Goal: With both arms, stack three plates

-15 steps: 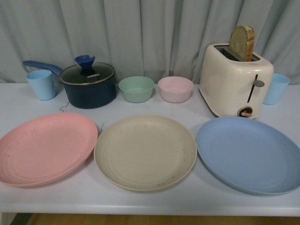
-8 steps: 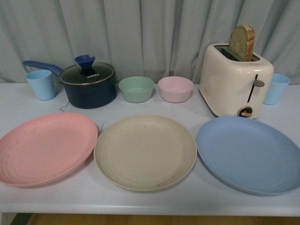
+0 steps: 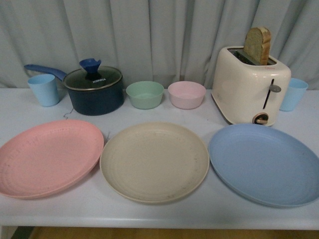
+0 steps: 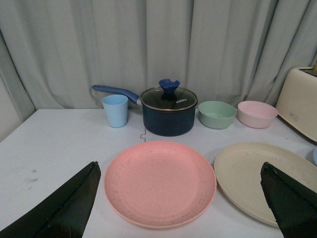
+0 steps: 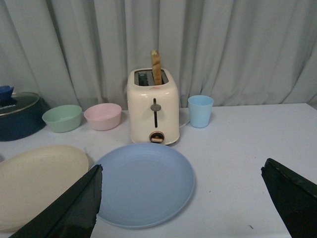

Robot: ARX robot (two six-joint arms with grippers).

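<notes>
The pink plate [image 4: 159, 183] lies flat on the white table [image 4: 59, 144], ahead of the left gripper [image 4: 179, 165] and between its wide-spread jaws, which hold nothing. The beige plate [image 4: 247, 173] sits just beside it, partly hidden behind one finger. The blue plate [image 5: 143, 183] lies likewise between the spread, empty jaws of the right gripper [image 5: 182, 169]. Beyond the left jaws stand a lidded pot [image 4: 168, 111], a blue cup [image 4: 115, 110], a green bowl [image 4: 217, 114] and a pink bowl [image 4: 257, 113]. Beyond the right jaws stands a toaster [image 5: 152, 106] holding bread [image 5: 156, 67].
</notes>
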